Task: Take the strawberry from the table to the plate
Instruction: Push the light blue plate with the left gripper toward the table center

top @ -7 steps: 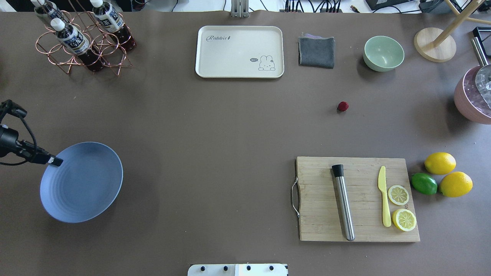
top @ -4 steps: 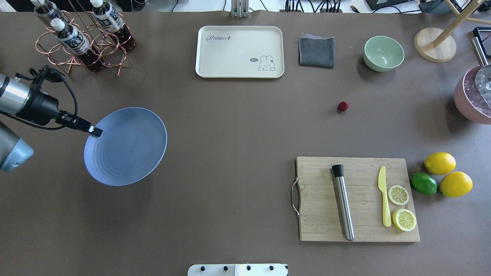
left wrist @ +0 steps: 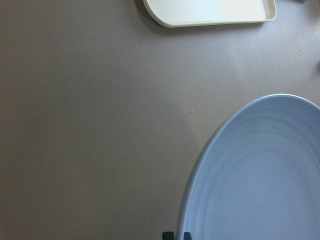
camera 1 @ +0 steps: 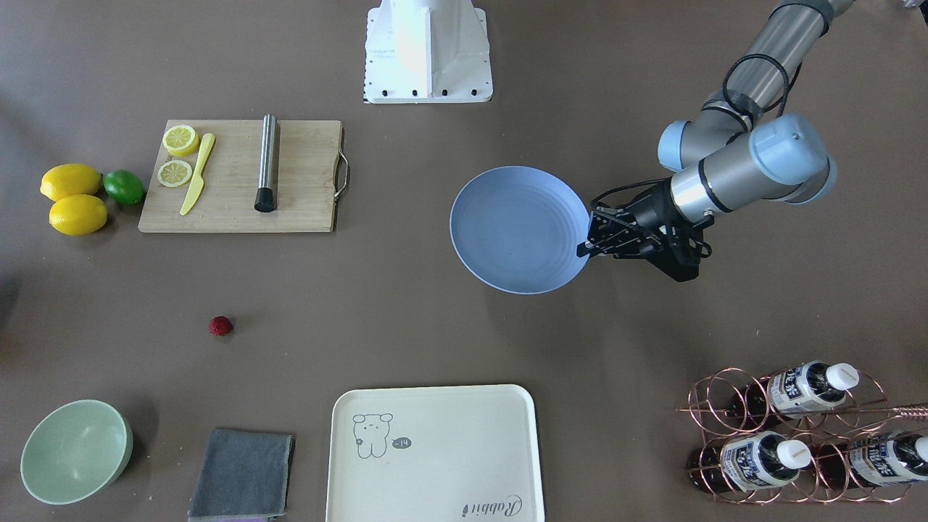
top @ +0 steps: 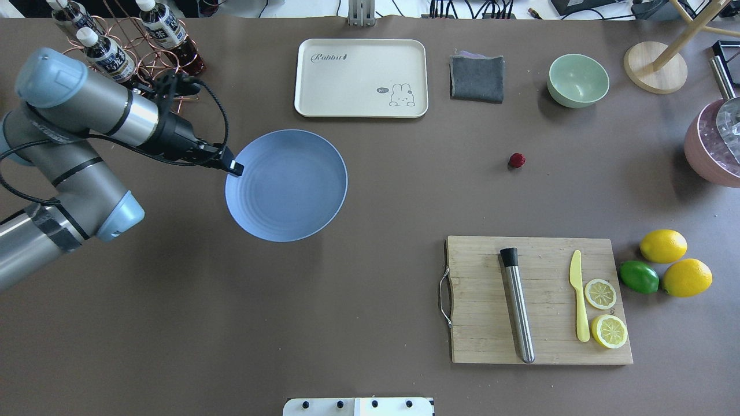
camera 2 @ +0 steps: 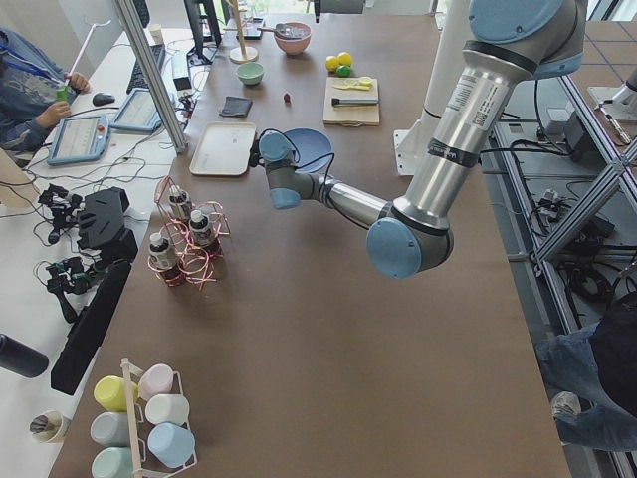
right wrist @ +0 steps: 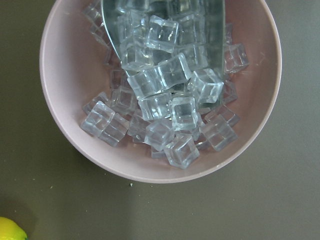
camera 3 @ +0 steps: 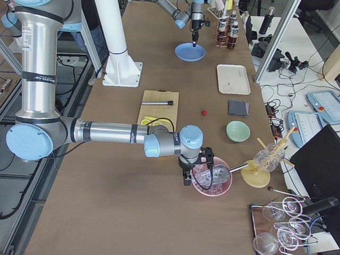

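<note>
On the brown tabletop (top: 370, 196), the left arm (top: 98, 110) is reaching out low and nearly level, holding the light-blue plate (top: 289, 190) at centre-left, seemingly to set it nearer the fruit; the left tool (top: 234, 167) is pinching its left rim. The right tool (camera 3: 187, 179), grip unclear, is hovering over an ice bowl (right wrist: 67, 65). The strawberry (top: 517, 160) is lying well right.

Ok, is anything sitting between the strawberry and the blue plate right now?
Nothing visible. Only bare table lies between the strawberry and the plate, whose rim the left gripper holds. The tray sits farther from the robot and the cutting board nearer it, both off that line.
</note>
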Robot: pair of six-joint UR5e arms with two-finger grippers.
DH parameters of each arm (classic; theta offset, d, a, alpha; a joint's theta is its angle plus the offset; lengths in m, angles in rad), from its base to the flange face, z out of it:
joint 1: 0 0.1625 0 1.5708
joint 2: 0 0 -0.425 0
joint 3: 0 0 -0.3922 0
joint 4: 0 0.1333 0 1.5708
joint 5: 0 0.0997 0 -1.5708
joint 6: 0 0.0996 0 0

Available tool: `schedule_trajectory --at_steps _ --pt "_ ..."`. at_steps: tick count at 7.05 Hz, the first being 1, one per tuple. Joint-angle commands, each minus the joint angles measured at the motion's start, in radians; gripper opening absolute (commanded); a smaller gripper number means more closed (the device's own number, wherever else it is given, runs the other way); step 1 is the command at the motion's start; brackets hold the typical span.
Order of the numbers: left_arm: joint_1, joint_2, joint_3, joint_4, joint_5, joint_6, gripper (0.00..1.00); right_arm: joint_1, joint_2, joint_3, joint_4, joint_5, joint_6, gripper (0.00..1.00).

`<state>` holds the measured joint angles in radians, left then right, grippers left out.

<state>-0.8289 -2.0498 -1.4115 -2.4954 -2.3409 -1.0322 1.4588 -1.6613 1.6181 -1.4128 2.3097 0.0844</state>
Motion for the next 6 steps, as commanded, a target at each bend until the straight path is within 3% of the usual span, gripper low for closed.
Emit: schedule_trajectory --at_steps 1,6 --pt "0.069 -0.093 0.008 0.139 0.141 0.003 0.0 0.0 0.0 0.0 0.0 0.002 0.0 1.0" --pt "0.148 -0.179 0.117 0.151 0.29 0.006 0.0 0.0 0.001 0.0 0.0 0.005 0.0 1.0"
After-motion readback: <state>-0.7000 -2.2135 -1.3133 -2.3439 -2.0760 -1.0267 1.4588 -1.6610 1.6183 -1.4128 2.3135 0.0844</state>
